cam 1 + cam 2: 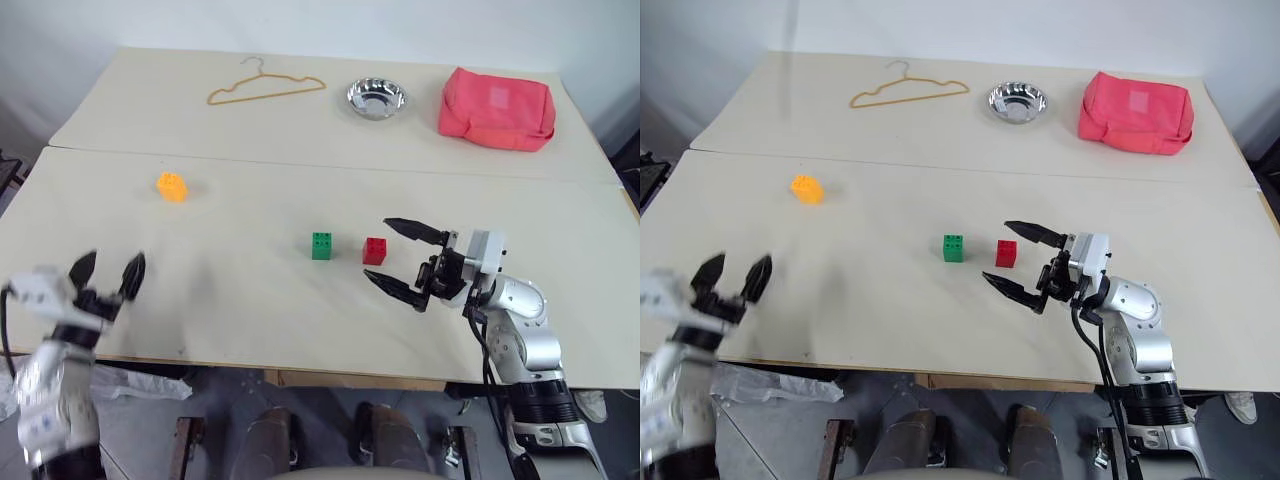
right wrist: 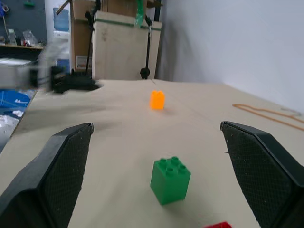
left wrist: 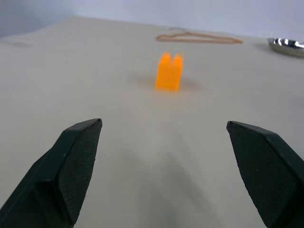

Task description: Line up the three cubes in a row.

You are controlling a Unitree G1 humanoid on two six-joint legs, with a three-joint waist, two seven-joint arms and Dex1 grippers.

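Fetching the stray orange-yellow cube (image 1: 172, 187) looks like the step in hand. At the table's (image 1: 250, 320) near left edge the left gripper (image 1: 108, 272) hovers low, fingers spread and holding nothing, aimed at that cube, which stands well ahead of it. Next it should reach forward, straddle the cube and carry it rightward. Mid-table, the green cube (image 1: 322, 245) and red cube (image 1: 375, 250) sit near each other. Just right of them, the right gripper (image 1: 400, 257) points leftward, released and empty.
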